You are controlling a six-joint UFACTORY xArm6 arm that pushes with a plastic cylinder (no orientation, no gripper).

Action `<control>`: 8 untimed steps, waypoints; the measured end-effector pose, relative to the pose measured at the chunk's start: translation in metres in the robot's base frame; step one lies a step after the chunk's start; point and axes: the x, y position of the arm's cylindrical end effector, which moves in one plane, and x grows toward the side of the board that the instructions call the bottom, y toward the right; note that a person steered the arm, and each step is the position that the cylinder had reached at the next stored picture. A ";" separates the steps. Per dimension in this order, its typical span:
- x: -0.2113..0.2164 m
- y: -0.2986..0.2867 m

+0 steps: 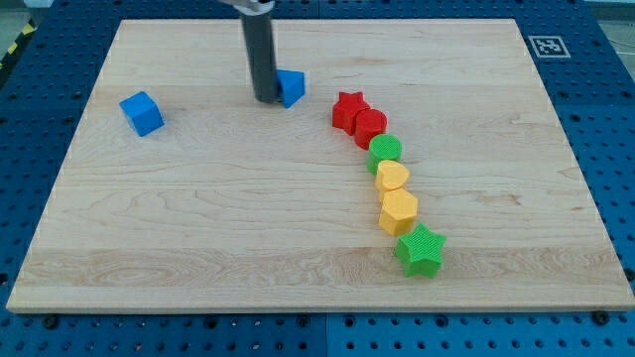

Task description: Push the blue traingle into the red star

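The blue triangle (pixel 292 87) sits near the counter's (pixel 198 218) top middle, with the red star (pixel 347 109) close on the view's right and slightly lower. It looks light, stiff and smooth, likely to slide or spin if nudged off-centre, so its left face is the place to press. My tip (pixel 266 98), a plain rod with nothing to spread or pinch, touches that left face. A red round block (pixel 371 127) adjoins the star.

My tip (pixel 267 98) touches the triangle block's (pixel 291 87) left side; the star block (pixel 347 109) lies near, right.
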 end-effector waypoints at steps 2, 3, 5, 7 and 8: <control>-0.024 -0.009; -0.024 0.009; -0.022 0.050; -0.022 0.058; -0.022 0.067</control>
